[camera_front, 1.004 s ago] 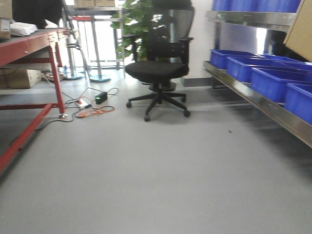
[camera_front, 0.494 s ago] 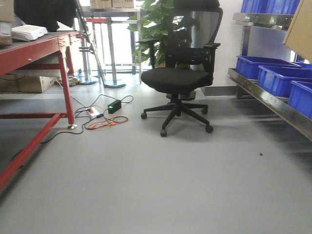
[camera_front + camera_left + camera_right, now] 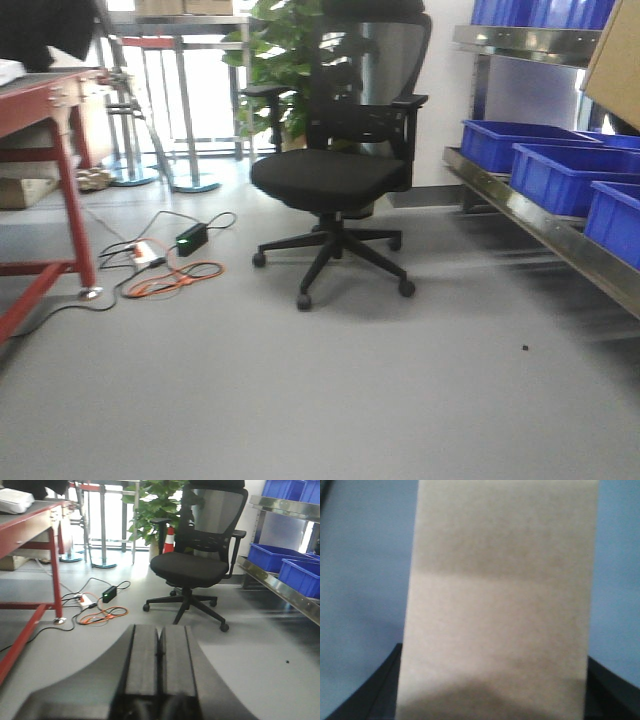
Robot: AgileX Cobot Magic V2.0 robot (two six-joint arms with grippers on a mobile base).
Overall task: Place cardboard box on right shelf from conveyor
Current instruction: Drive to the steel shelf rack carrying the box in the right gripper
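Right tool [image 3: 490,692] is clamped on the cardboard box [image 3: 497,605] — it fills the whole right wrist cam, w/ dark fingers [image 3: 367,695] just showing at both lower corners. Front cam has the box at the top-right edge, up by the right shelf [image 3: 545,222], higher than the blue bins [image 3: 555,178] on it. Left tool [image 3: 159,650] is pinched together, nothing in it — pointing toward the office chair [image 3: 192,569].

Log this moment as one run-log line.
phase: carry | right gripper: shut on cardboard box | left gripper: shut, empty | right shelf: in view, box not yet placed
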